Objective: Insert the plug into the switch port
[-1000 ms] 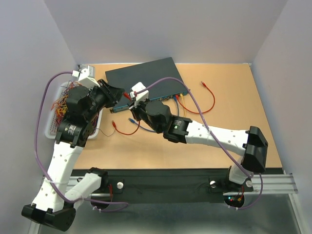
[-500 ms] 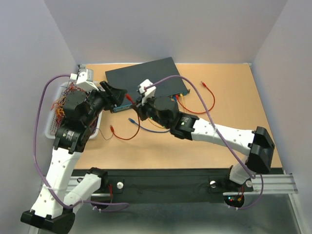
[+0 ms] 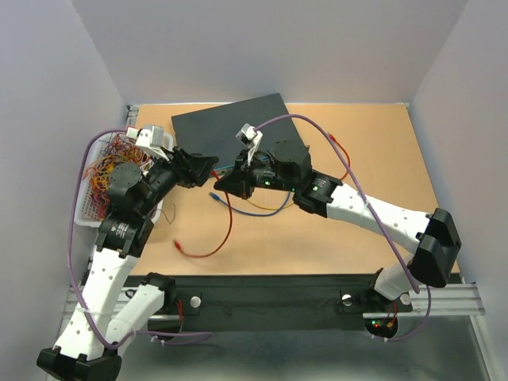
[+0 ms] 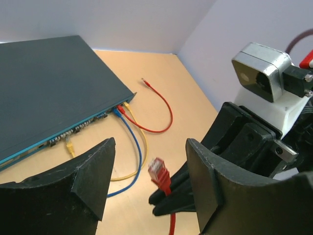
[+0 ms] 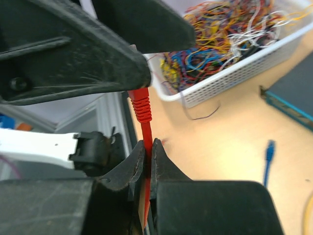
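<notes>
Switch: flat dark blue-grey metal box (image 3: 226, 119).
Plug: red moulded cable end (image 4: 157, 170), held up in the air, at Left end effector's open fingers; you must turn it inward.
Right end effector (image 5: 146, 147): pinching Plug's cable; your carrying arm.
Left end effector (image 4: 149, 159): spread.

White perforated arms (image 3: 103, 274), black joints (image 3: 435, 246), black left gripper (image 4: 149, 152) and right gripper (image 5: 147, 146), purple cables (image 3: 69, 254)

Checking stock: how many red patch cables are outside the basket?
2: one red cable pinched in the right gripper; another plugged into the switch, looping over the table. More may be hidden.
</notes>
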Tool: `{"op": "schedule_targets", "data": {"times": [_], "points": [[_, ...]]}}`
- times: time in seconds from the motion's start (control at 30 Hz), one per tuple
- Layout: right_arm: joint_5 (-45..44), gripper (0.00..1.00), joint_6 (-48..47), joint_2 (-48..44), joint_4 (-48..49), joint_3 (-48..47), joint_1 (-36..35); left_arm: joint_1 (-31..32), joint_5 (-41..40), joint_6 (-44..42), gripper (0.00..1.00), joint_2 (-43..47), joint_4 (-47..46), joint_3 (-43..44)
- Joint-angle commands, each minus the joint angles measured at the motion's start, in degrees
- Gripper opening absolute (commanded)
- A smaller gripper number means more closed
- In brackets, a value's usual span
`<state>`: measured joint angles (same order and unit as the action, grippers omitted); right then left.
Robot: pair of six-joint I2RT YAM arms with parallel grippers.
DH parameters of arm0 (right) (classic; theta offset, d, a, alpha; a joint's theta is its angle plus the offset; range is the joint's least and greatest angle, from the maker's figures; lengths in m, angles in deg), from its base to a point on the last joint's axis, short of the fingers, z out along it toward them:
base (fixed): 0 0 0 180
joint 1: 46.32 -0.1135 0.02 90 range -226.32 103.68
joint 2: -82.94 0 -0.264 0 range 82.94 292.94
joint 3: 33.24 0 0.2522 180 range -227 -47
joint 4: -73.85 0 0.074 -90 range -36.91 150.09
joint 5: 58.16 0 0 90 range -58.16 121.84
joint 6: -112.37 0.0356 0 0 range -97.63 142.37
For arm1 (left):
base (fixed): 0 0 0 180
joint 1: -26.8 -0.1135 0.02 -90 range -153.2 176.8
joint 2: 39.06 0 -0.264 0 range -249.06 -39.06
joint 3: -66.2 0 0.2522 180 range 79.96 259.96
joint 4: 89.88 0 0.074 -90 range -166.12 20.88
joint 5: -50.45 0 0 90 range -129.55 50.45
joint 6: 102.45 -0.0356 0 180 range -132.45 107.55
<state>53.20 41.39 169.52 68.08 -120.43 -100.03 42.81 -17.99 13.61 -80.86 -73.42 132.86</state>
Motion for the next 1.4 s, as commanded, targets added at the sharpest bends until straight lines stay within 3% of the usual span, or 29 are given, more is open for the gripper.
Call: {"op": "schedule_targets", "data": {"times": [0.0, 0.33, 0.67, 0.7, 0.73, 0.87, 1.07, 1.17, 1.2, 1.3, 1.37], "points": [[8.0, 0.01, 4.3, -0.3, 2.7, -2.8, -0.3, 0.0, 4.5, -1.5, 0.68, 1.7, -8.6, -0.5], [8.3, 0.01, 7.1, 1.2, 5.3, -4.3, -0.3, -0.1, 4.7, -1.4, 0.50, 2.0, -8.3, -1.8], [11.2, 0.00, 11.6, 2.2, 10.9, -4.8, 1.1, 0.0, 4.3, -2.2, 0.47, 3.0, -6.8, -1.9], [11.2, 0.00, 11.7, 2.1, 11.0, -4.7, 1.1, -0.1, 4.2, -2.2, 0.40, 3.3, -6.7, -2.2], [11.2, 0.00, 11.7, 2.1, 11.0, -4.6, 1.1, -0.1, 4.1, -2.2, 0.40, 3.3, -6.7, -2.3], [11.2, 0.00, 11.9, 2.2, 11.0, -4.3, 1.2, 0.0, 3.6, -2.0, 0.00, 3.0, -6.7, -2.1], [11.4, 0.02, 12.2, 2.5, 11.1, -4.4, 1.2, -0.1, 3.0, -1.1, 0.00, 2.7, -6.9, -1.7], [9.7, 0.40, 10.3, 2.2, 9.5, -5.0, 1.2, 0.0, 1.9, -0.7, 0.00, 2.1, -5.7, -1.0], [8.4, 0.60, 8.9, 1.7, 8.3, -5.1, 1.2, -0.1, 0.8, -0.5, 0.00, 1.6, -4.3, -0.1], [6.2, 0.71, 5.3, 0.5, 5.0, -6.0, 1.2, -0.1, -0.6, -0.4, 0.00, 1.0, -2.8, 1.2], [3.5, 0.72, 3.3, 0.0, 3.2, -6.7, 1.2, -0.1, -1.2, -0.3, 0.00, 0.6, -1.4, 1.8]]}}
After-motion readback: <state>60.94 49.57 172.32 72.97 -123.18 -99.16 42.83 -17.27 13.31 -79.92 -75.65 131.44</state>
